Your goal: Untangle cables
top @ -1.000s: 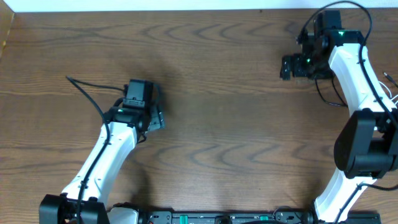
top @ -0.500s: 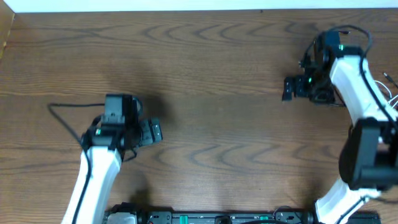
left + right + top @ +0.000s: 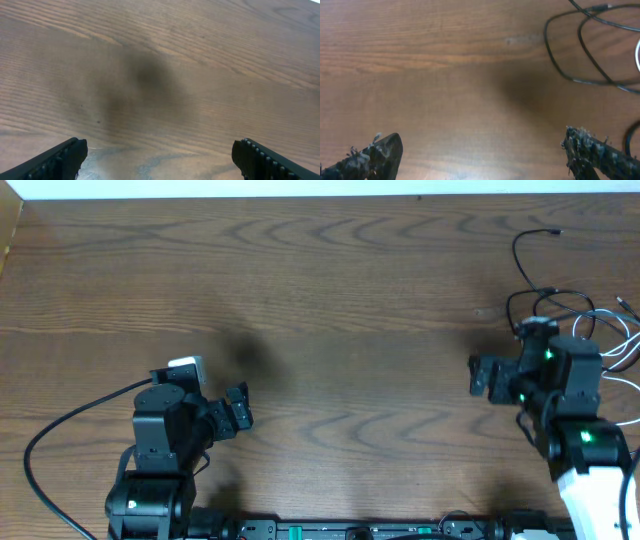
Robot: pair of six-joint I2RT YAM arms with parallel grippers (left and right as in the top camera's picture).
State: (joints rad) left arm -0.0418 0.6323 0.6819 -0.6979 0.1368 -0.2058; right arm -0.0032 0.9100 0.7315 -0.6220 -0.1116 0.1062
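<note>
Jaws on both arms are spread wide, nothing in them. Black cable (image 3: 515, 258) and white cable (image 3: 618, 338) lie bunched at the bench (image 3: 350, 300) right edge, beside the right arm. Right wrist cam mostly catches the black one, left wrist just wood.

Overhead looks straight down at the table (image 3: 350, 280); wrist views face it closely.

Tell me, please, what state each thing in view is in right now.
Left pincer: open, holding nothing.
Right pincer: open, holding nothing.
Black cable: lying in loose loops on the table, not held.
White cable: lying by the table's right edge, partly out of view, seemingly crossing the black one, not held.
</note>
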